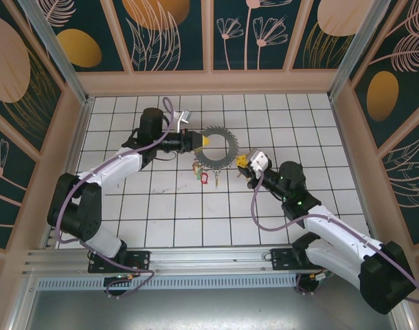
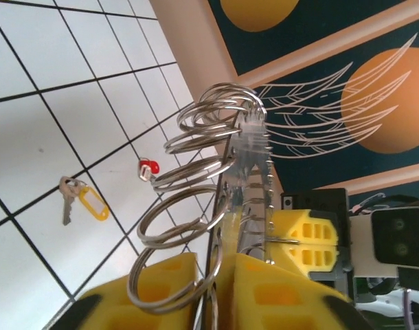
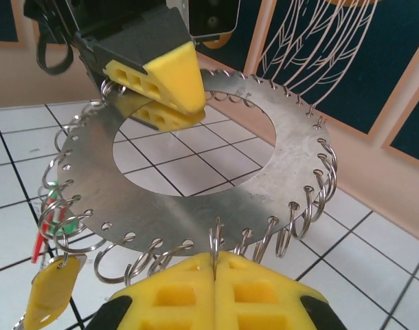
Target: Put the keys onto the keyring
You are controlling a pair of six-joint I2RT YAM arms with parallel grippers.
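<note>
A: Over a white tiled floor (image 1: 161,206), a flat silver metal keyring (image 1: 220,163) edged with wire loops is being held up.

B: The right gripper (image 1: 242,162) is clamping the rim, and the left gripper's fingers are parted around the opposite side; small red- and green-tagged keys (image 1: 202,177) are dangling from its loops.

The table (image 1: 161,206) is a flat surface of white square tiles with thin dark grout lines, running from the near metal rail to the far wall and filling the space between the left and right walls. 1 small silver key with a yellow plastic tag (image 2: 82,203) appears to lie flat on a tile. Near the middle, a cluster of small keys with red and green heads (image 1: 202,176) sits just over the tiles; contact cannot be told.
</note>
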